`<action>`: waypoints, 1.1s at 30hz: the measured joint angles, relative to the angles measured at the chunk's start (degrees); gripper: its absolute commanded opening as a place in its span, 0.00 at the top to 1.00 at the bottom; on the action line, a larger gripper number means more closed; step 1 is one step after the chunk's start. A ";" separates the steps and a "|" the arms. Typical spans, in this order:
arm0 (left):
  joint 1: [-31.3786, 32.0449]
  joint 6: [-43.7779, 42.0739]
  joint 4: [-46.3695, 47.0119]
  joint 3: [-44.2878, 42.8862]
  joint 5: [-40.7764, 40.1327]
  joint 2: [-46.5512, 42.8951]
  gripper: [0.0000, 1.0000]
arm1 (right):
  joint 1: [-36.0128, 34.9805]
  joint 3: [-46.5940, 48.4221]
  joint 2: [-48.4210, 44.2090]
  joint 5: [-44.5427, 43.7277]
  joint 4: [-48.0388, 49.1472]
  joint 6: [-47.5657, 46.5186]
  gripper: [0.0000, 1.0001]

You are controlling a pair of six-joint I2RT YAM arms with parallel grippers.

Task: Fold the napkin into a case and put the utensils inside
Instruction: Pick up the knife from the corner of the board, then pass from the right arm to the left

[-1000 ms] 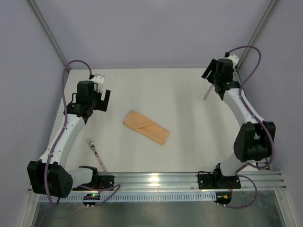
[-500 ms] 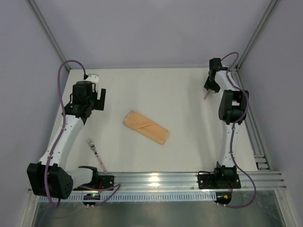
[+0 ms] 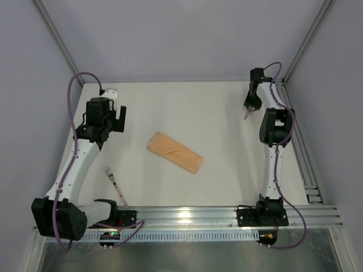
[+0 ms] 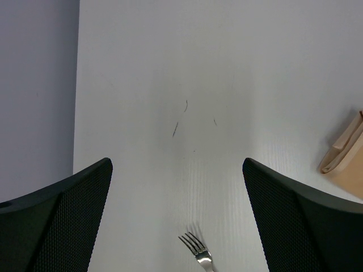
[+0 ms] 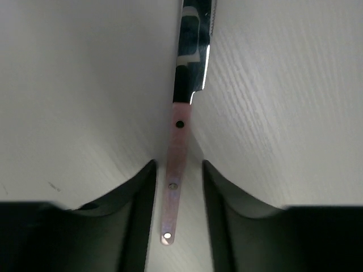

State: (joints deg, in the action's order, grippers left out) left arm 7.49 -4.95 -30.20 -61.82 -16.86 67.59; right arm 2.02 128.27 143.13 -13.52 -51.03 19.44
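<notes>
The peach-orange napkin lies folded into a narrow case (image 3: 174, 152) at mid-table, and its corner (image 4: 346, 156) shows in the left wrist view. The fork (image 3: 115, 185) lies near the left arm's base, with its tines (image 4: 197, 249) below my left gripper (image 4: 177, 163). That gripper (image 3: 116, 119) hangs wide open and empty above the table's left side. The knife (image 3: 245, 116) lies at the far right. My right gripper (image 3: 248, 107) is down over it. The pink handle (image 5: 179, 141) lies between the jaws (image 5: 177, 170), with a small gap on each side.
Grey walls stand close on the left, the back and the right. A slanted frame post (image 3: 300, 48) rises beside the right arm. A metal rail (image 3: 187, 215) runs along the near edge between the arm bases.
The right arm has stretched out toward the far right corner and come down over the knife, its jaws narrowing around the handle. The left gripper shifted slightly.
</notes>
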 measured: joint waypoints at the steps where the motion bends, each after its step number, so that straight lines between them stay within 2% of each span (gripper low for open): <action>1: 0.00 0.00 0.00 -0.02 0.04 0.00 0.01 | 0.00 0.00 0.02 0.50 -0.09 -0.46 0.81; 2: 0.00 0.00 -0.04 0.00 0.20 0.00 0.01 | 0.00 0.00 0.04 1.01 -0.11 -0.72 0.92; 3: 0.00 0.00 -0.04 0.00 0.37 -0.02 0.01 | 0.00 0.00 0.04 1.27 -0.09 -0.83 0.96; 6: 0.00 -0.35 -0.26 -0.02 2.75 -0.02 0.02 | -0.02 -1.95 -1.03 1.51 1.22 -1.29 0.96; 7: 0.00 -0.57 -0.48 -0.02 4.04 -0.02 0.06 | -0.02 -3.91 -2.23 1.73 2.40 -1.33 0.96; 10: 0.00 -2.69 -3.26 -0.37 12.87 -0.17 0.14 | -0.04 -16.33 -9.33 3.21 7.02 -1.01 0.96; 13: 0.02 -4.81 -7.50 -2.03 21.84 -0.22 0.17 | -0.74 -28.89 -18.38 4.26 11.54 0.26 0.96; 16: 0.44 -6.60 -11.21 -4.31 28.30 -0.39 0.19 | -3.72 -43.63 -33.16 5.62 17.88 2.78 0.96; 18: 1.20 -7.67 -13.40 -5.79 31.54 -0.76 0.20 | -8.07 -51.19 -44.44 5.97 23.34 5.38 0.96; 21: 2.49 -8.61 -16.39 -7.61 35.98 -1.62 0.18 | -18.29 -60.35 -59.28 5.42 35.89 9.57 0.96; 24: 3.65 -8.61 -18.51 -9.29 40.30 -2.64 0.19 | -29.49 -67.63 -68.35 4.94 48.28 14.01 0.96; 29: 7.63 -7.13 -18.58 -11.34 43.47 -3.21 0.22 | -43.06 -72.59 -69.77 -0.59 63.30 20.00 0.96; 33: 11.78 -6.10 -18.47 -11.39 44.02 -3.21 0.14 | -49.77 -72.41 -66.97 -3.58 70.58 22.64 0.96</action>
State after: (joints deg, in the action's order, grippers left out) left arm 19.27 -11.05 -48.66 -73.21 27.16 64.38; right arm -47.75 55.86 76.16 -17.10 19.55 42.09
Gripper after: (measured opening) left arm 0.799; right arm 0.081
